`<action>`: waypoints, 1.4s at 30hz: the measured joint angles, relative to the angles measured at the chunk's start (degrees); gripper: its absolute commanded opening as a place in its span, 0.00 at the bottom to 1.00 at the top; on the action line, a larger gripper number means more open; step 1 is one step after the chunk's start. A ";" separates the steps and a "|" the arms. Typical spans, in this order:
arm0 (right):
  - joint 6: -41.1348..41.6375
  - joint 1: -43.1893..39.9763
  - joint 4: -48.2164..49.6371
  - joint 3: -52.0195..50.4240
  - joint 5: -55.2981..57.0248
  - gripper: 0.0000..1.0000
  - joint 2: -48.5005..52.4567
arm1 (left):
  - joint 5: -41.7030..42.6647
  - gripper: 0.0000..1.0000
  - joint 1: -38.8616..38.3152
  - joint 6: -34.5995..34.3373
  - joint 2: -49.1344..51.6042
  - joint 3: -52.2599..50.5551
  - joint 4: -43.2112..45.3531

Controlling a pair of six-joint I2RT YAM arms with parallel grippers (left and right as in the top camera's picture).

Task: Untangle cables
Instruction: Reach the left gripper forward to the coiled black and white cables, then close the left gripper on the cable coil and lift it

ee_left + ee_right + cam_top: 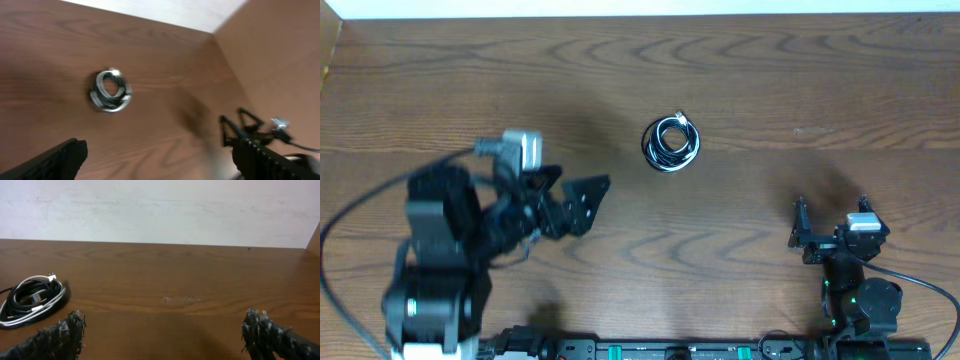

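Note:
The cables (671, 143) lie as one small tight coil of black and white cord in the middle of the wooden table (770, 80). My left gripper (584, 180) is open and empty, hovering left of and a little nearer than the coil. Its wrist view shows the cables (110, 90) ahead, beyond the wide-set left gripper (156, 155). My right gripper (831, 205) is open and empty near the front right, well apart from the coil. In its view the cables (32, 300) sit far left, a small plug end on top, outside the right gripper (162, 330).
The table's far edge meets a white wall (160, 210). A bar of equipment (660, 350) runs along the front edge between the arm bases. A thick black arm wire (360, 205) loops at the left.

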 measured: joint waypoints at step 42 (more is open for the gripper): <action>-0.02 0.00 -0.02 0.00 0.24 0.99 0.02 | -28.61 0.64 -25.51 -28.33 66.27 22.38 9.09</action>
